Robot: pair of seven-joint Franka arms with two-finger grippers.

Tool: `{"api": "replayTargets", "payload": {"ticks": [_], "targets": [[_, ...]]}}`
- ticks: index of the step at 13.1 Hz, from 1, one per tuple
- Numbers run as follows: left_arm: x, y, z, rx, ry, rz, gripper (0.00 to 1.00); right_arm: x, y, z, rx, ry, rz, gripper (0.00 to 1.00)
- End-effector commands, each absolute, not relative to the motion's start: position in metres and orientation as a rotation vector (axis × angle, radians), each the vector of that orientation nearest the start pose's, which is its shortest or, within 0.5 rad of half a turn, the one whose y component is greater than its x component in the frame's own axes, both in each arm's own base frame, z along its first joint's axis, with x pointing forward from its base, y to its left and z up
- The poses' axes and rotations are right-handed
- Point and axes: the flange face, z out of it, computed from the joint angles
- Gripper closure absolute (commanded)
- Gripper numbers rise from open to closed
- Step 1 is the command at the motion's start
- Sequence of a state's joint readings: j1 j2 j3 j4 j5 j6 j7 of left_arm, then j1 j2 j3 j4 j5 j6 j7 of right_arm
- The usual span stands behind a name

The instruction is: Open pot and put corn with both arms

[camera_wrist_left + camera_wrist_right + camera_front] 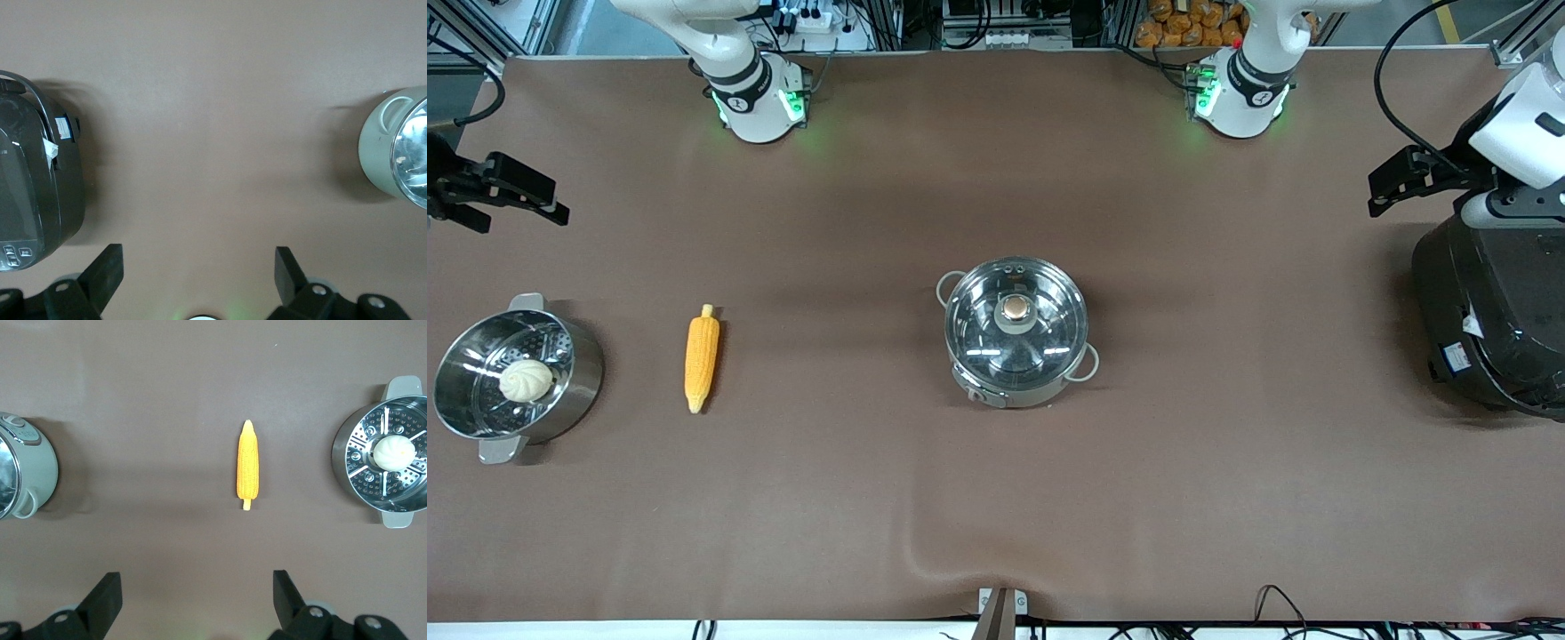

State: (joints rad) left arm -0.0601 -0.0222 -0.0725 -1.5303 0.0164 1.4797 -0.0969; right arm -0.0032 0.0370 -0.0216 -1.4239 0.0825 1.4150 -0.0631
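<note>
The shiny steel pot [1016, 342] with wire loop handles stands mid-table, its glass lid with a tan knob [1015, 308] on it. The pot's edge also shows in the left wrist view [399, 155] and the right wrist view [23, 477]. The yellow-orange corn [702, 357] lies flat on the table toward the right arm's end, and shows in the right wrist view [247, 467]. My right gripper [551, 200] is open and empty, up over the table's right-arm end [197, 590]. My left gripper [1376, 196] is open and empty, up beside the black cooker [199, 267].
A steel pot with tab handles and a perforated insert [569, 391] holds a white bun [526, 380] at the right arm's end, beside the corn. The big black cooker [1489, 311] stands at the left arm's end. The brown table cover has a ripple at the front edge [925, 556].
</note>
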Motion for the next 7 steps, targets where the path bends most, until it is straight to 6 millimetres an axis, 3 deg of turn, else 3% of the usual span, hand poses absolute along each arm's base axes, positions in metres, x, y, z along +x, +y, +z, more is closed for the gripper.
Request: {"api": "replayTargets", "payload": {"ticks": [1, 7], "targets": [[0.5344, -0.0700, 0.6528, -3.133, 0.074, 0.054, 0.00, 0.5502, -0.0010, 0.6626, -3.045, -0.074, 0.057, 0.00], [0.5416, -0.0717, 0.6441, -3.086, 0.103, 0.053, 0.00, 0.5509, -0.0101, 0.6588, -3.050, -0.061, 0.075, 0.00]]}}
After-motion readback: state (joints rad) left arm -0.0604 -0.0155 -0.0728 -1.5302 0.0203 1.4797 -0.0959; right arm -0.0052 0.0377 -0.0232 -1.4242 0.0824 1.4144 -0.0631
